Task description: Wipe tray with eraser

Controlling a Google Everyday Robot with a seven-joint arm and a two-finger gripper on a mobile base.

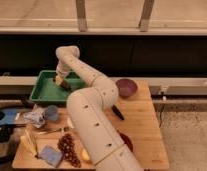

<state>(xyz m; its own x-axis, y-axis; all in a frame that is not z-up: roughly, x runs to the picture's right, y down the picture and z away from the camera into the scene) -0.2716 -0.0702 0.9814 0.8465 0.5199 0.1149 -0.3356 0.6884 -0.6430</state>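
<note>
The green tray (45, 92) sits at the back left of the wooden table. My gripper (60, 82) reaches down into the tray near its right side. It holds the eraser (59, 80), a small tan block with a dark underside, which rests on or just above the tray floor. The white arm arches from the lower middle of the view up and over to the tray.
A purple bowl (126, 87) stands at the back right. A blue cup (51, 113), a crumpled cloth (34, 117), a banana (30, 143), grapes (68, 148), a flat blue pad (50, 155) and a dark tool (117, 112) lie on the table (142, 135).
</note>
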